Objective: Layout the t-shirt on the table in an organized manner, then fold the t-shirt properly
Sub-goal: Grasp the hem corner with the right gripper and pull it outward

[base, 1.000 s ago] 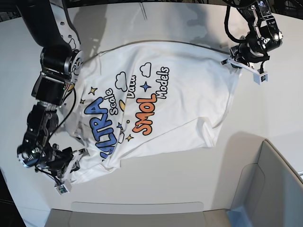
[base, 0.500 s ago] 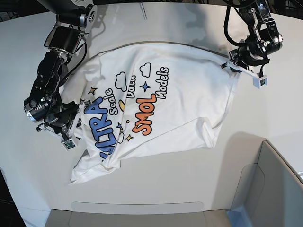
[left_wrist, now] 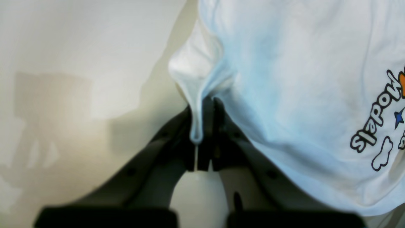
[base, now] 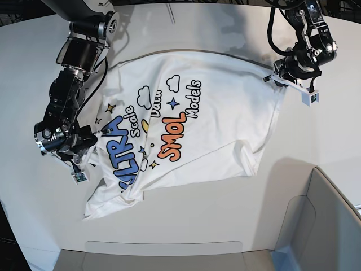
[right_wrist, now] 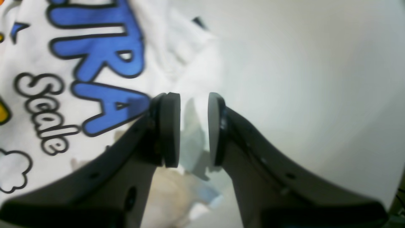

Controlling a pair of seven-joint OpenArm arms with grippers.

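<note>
The t-shirt (base: pixel 192 118) lies print-up on the table (base: pixel 316 141), wrinkled and bunched along its lower left edge. My left gripper (base: pixel 276 78) is at the shirt's far right corner, shut on a pinched fold of white cloth (left_wrist: pixel 196 126). My right gripper (base: pixel 87 164) hovers at the shirt's left edge beside the blue "ULTRA" (right_wrist: pixel 104 63). Its pads (right_wrist: pixel 171 126) stand apart, and the cloth edge (right_wrist: pixel 196 79) lies below the gap, not gripped.
A grey-white bin wall (base: pixel 321 226) rises at the near right corner. A low rim (base: pixel 163 248) runs along the near edge of the table. Bare white tabletop surrounds the shirt on every side.
My right gripper moved from the shirt's lower left corner up along the left edge and opened its jaws wider. That corner still rests on the table. The left gripper held still.
</note>
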